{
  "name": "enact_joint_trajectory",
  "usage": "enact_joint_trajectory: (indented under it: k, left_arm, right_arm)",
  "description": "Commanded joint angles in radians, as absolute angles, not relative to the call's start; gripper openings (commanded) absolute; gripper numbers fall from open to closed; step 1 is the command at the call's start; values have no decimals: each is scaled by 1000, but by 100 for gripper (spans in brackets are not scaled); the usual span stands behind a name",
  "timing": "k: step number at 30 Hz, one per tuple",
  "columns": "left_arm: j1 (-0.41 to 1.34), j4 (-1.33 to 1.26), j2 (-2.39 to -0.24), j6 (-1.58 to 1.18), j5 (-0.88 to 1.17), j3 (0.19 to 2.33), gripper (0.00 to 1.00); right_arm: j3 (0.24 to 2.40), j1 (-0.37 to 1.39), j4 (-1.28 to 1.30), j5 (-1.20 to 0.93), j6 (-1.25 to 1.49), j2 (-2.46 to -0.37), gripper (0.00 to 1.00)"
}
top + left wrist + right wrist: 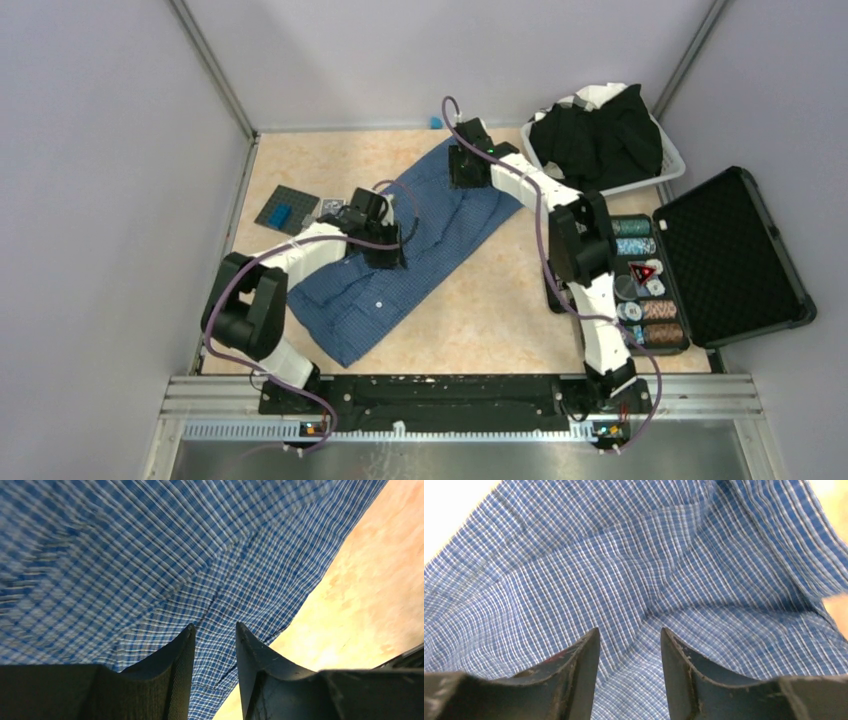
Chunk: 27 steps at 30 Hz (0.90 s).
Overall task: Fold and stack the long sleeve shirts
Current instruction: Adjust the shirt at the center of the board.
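on the tan table point(500, 300), left pincer point(215, 625) and right pincer point(629, 629) hang parted over the blue checked shirt point(450, 225).

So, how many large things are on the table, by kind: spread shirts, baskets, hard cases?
Blue checked shirt: 1
White basket: 1
Black hard case: 1
Total: 3
Black clothes heaped in the basket: number unclear.
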<state>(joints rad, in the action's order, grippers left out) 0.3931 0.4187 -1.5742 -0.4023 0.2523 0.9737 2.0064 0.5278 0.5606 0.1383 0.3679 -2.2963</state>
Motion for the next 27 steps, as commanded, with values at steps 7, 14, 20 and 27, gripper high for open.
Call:
enact_joint_trajectory:
  k: [7, 14, 20, 27]
  left_arm:
    - [628, 323, -1718, -545, 195, 907, 35]
    - [758, 190, -1886, -701, 313, 1073, 32]
    - [772, 184, -1916, -716, 358, 1260, 43]
    - [693, 328, -1669, -627, 239, 1180, 58]
  right_arm:
    - [1580, 427, 440, 130, 413, -2043, 26]
    - [1770, 368, 483, 140, 341, -2219, 21]
    - [2064, 338, 579, 110, 303, -2369, 22]
    - [2110, 361, 665, 87, 316, -2247, 30]
